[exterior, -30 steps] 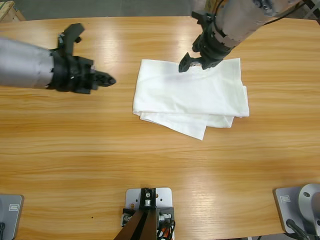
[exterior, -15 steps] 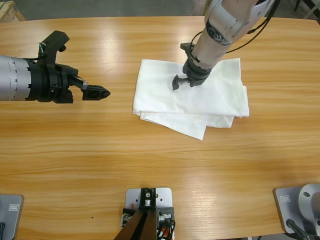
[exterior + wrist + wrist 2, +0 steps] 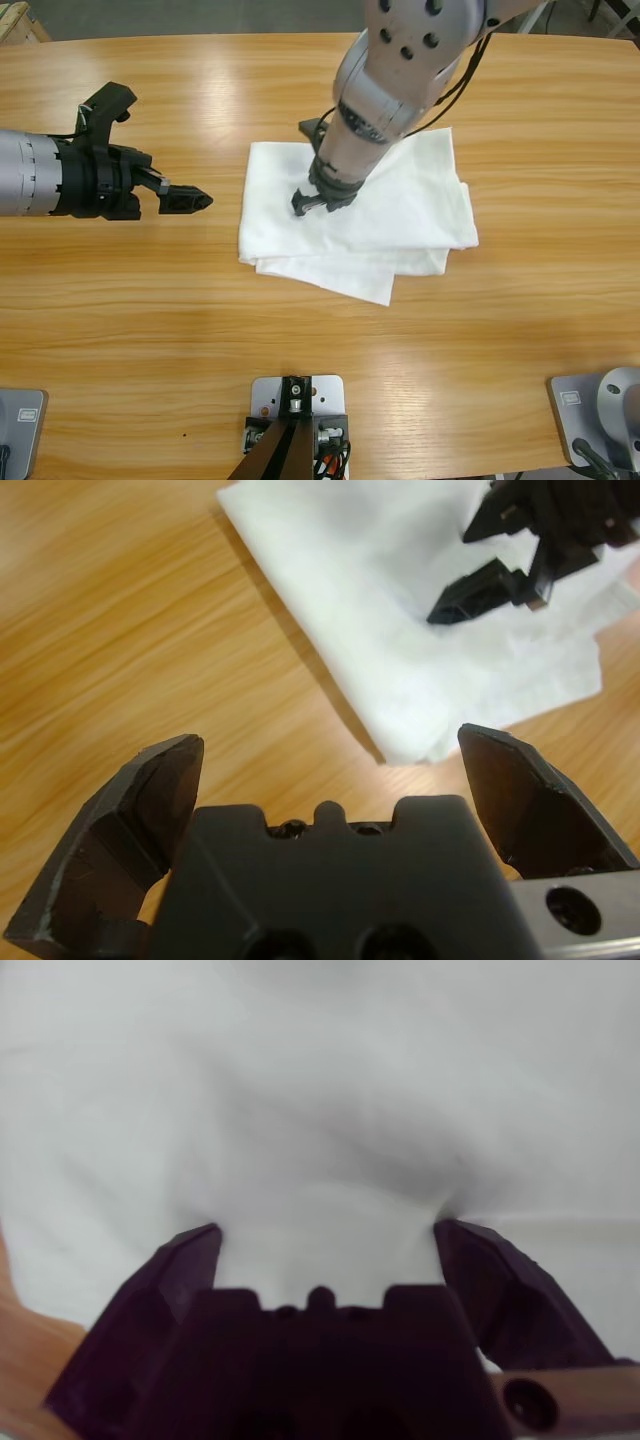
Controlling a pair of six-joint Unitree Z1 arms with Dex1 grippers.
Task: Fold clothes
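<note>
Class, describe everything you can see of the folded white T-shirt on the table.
The T-shirt is plain white soft cloth, folded into a rough rectangle of several layers, one lower corner poking out toward the table's near edge. It lies flat on the wooden table, near the middle. The right gripper presses down on its left part, open fingers on the cloth. The left gripper is apart from it.

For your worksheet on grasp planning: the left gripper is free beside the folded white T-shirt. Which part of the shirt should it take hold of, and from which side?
Probably the T-shirt's near short edge, facing the left gripper. The layers there lie flat and stacked, with bare table between, so open jaws could come in low from that side. The right gripper presses a little way in from that edge, so avoid that area.
</note>
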